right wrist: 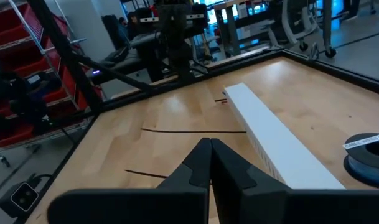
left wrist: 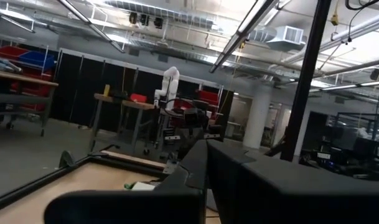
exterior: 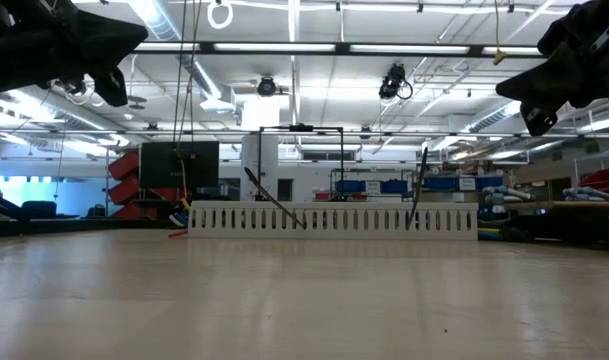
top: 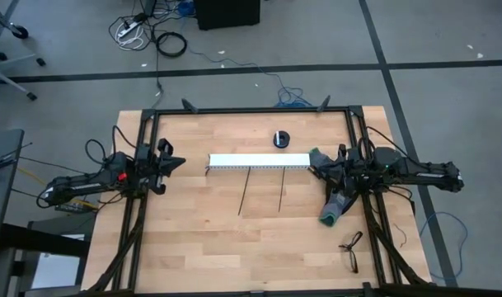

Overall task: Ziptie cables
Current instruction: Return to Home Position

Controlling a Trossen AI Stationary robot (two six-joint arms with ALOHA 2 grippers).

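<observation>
The white duct [top: 259,162] and zipties [top: 245,191] block mid-table.

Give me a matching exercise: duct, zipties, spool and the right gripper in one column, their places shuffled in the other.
1 white cable duct
2 zipties
3 spool
4 right gripper

A above the duct in the high view
B table's top centre
C reaching from the duct's slotted side
D by the duct's right end, shut

Pairs: 1-B, 2-C, 3-A, 4-D
</observation>
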